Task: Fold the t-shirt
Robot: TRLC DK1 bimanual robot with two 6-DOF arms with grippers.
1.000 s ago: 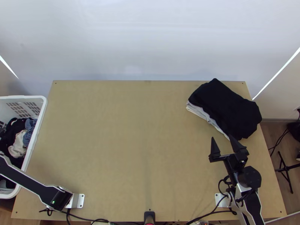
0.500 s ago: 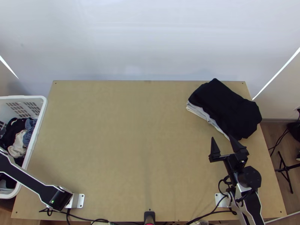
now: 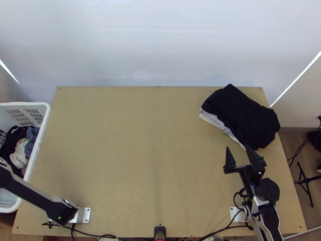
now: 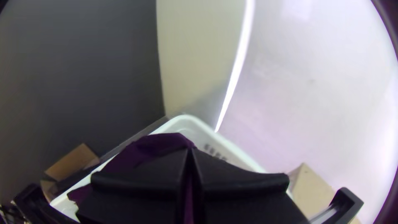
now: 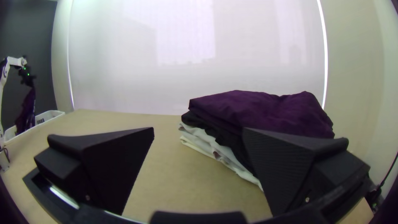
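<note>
Ideally, the left end effector (image 4: 190, 152), pinching the dark garment (image 4: 151, 143), likely the t-shirt, above the basket (image 4: 187, 119), should lift it fully clear before swinging it over the tabletop (image 3: 132, 140) towards the right end effector (image 5: 199, 130), its fingers spread.

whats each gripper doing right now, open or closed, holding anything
Left gripper: closed, holding dark cloth over the white basket.
Right gripper: open, holding nothing.
</note>
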